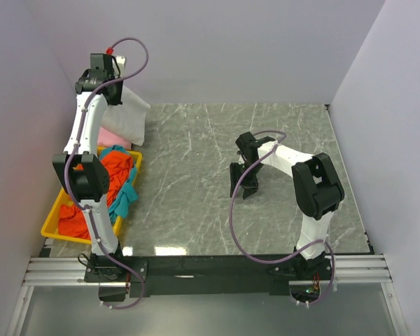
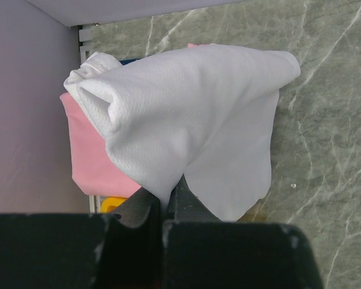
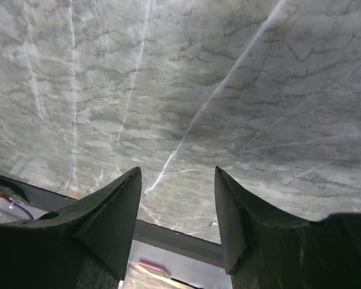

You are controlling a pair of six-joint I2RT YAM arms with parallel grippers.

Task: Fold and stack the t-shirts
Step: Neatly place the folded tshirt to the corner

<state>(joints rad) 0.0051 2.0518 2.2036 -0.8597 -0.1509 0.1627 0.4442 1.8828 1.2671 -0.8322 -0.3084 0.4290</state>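
My left gripper [image 2: 167, 195] is shut on a white t-shirt [image 2: 186, 120], which hangs bunched from it above the table's far left corner [image 1: 129, 115]. A pink t-shirt [image 2: 90, 156] lies below it, beside the wall [image 1: 112, 136]. Orange-red t-shirts [image 1: 91, 192] and a teal t-shirt [image 1: 126, 192] are heaped in the yellow tray [image 1: 52, 222] at the left. In the middle of the marble table, my right gripper [image 1: 241, 190] stands open just above the bare surface, with nothing between its fingers [image 3: 117, 208].
The yellow tray's corner [image 2: 111, 205] shows under the hanging white cloth. Walls close in the left, back and right sides. The left arm [image 1: 84, 175] reaches over the tray. The table's metal front rail [image 1: 210, 269] runs along the near edge.
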